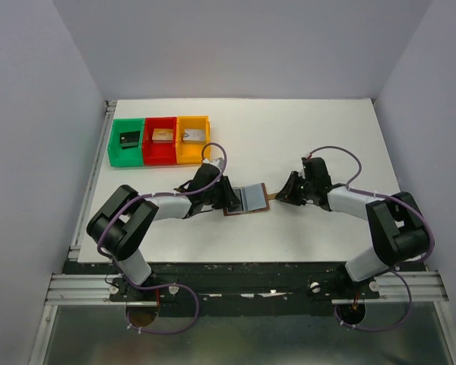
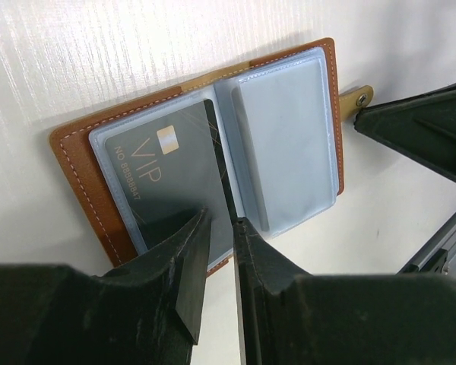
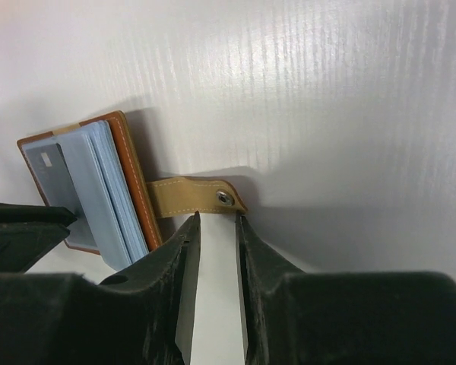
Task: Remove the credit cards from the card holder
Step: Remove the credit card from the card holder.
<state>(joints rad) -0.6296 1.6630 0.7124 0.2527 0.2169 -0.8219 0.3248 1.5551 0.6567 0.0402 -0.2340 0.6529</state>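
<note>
White table, grey walls; card holder open, perhaps pinched.

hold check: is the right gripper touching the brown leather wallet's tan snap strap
Cannot tell: right wrist view puts the strap by the right gripper, neither gap nor contact plain.

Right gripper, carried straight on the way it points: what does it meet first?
Probably the snap strap of the card holder, just ahead of the right gripper; depth is unclear.
</note>
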